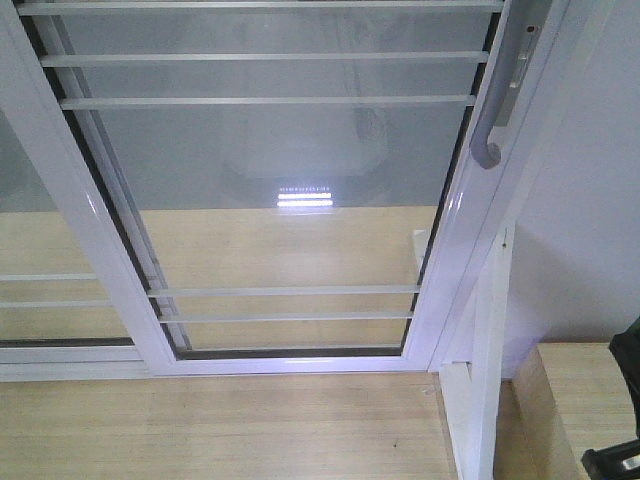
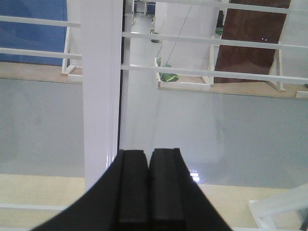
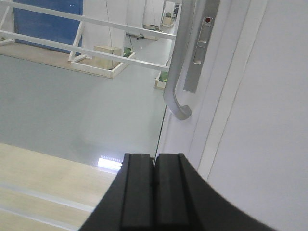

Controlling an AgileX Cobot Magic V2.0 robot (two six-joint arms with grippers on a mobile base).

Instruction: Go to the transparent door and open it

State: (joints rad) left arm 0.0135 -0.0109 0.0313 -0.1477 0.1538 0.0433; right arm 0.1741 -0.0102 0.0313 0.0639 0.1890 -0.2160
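the base looks close enough to the transparent door point(image 1: 280, 190), which fills the front view and seems unopened, its grey handle point(image 3: 175, 91) just above the right gripper point(image 3: 154, 192), but that and the left gripper point(image 2: 147, 190) are pinched together on nothing, so hooking and sliding are left.

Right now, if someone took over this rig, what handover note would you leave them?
Left gripper: shut, empty, facing a white upright between glass panes.
Right gripper: shut, empty, below the handle, not touching it.
Transparent door: directly ahead, handle on its right stile, apparently closed.
Done: robot is at the door.
Left: grip the handle and slide the door open.
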